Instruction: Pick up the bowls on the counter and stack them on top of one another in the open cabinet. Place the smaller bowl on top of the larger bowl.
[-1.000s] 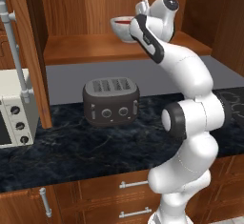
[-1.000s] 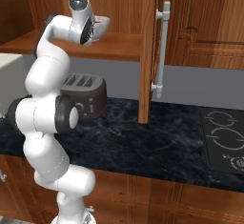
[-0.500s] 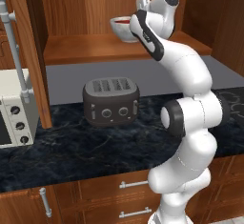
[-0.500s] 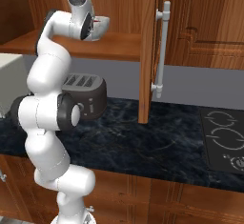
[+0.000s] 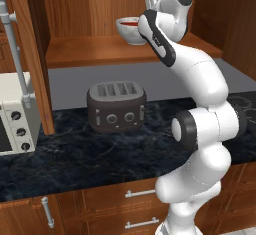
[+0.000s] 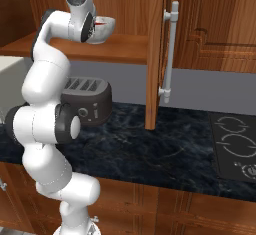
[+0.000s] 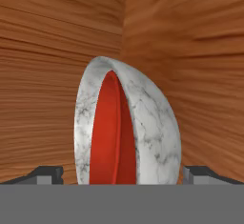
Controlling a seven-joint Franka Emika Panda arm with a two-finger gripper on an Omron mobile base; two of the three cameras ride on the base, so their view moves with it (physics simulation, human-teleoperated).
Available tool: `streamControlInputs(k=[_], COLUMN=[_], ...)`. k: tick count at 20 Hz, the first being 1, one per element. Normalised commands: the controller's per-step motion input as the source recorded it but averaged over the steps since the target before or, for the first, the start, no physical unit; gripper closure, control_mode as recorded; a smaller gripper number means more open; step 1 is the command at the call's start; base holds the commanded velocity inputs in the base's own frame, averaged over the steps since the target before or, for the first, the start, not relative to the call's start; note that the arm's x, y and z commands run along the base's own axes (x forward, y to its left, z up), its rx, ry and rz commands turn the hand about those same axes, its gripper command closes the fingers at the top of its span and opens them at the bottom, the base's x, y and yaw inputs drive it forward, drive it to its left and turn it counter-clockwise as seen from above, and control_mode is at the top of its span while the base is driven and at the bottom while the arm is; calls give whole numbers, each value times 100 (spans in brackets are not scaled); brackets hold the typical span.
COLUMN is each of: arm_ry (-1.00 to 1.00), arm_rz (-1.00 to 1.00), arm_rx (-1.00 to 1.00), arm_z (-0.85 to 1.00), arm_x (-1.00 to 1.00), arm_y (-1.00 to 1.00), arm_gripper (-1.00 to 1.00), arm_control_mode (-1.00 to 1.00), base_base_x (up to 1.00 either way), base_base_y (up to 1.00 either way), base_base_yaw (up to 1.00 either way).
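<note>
- Right now I see the larger bowl [image 5: 131, 35] sitting on the shelf board of the open cabinet [image 5: 100, 54], with the smaller bowl [image 5: 130, 23] nested inside it; only a red sliver shows above the speckled rim from the left base view.
- From the right base view, the speckled bowl [image 6: 102, 31] sits toward the middle of the shelf [image 6: 125, 49], and the red bowl's [image 6: 101, 23] inside shows just over its edge.
- My hand camera looks at the pair sideways in its picture: the marble-look bowl [image 7: 152, 132] wraps around the red bowl [image 7: 109, 137], against wood-grain cabinet walls [image 7: 190, 51].
- My gripper [image 7: 123, 174] has its fingers spread wide apart, one tip [image 7: 47, 174] on each side of the stacked bowls, and I can see no contact with either rim.
- On the left base view the hand [image 5: 152, 1] sits just beside the bowls, up at shelf height.
- Below, on the counter [image 5: 75, 154], a dark toaster [image 5: 116, 104] stands against the wall, with a white microwave [image 5: 12, 114] at the left edge.
- I also see a cooktop [image 6: 234, 146] set into the worktop at the right.
</note>
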Motion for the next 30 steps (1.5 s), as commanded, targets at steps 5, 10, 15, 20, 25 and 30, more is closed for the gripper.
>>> streamControlInputs(k=[5, 10, 15, 20, 25, 30], arm_ry=[-6, -5, -2, 0, 0, 0], arm_rz=[0, 0, -1, -1, 0, 0], arm_rx=[0, 0, 0, 0, 0, 0], arm_z=[8, 17, 8, 0, 0, 0], arm_x=[-56, -58, -71, -91, -96, -98], arm_y=[-5, -7, -11, -20, -19, -16], arm_gripper=[-100, -100, -100, -100, -100, -100], arm_control_mode=[-100, -100, -100, -100, -100, -100], base_base_x=[0, 0, 0, 0, 0, 0], base_base_y=[0, 0, 0, 0, 0, 0], base_base_yaw=[0, 0, 0, 0, 0, 0])
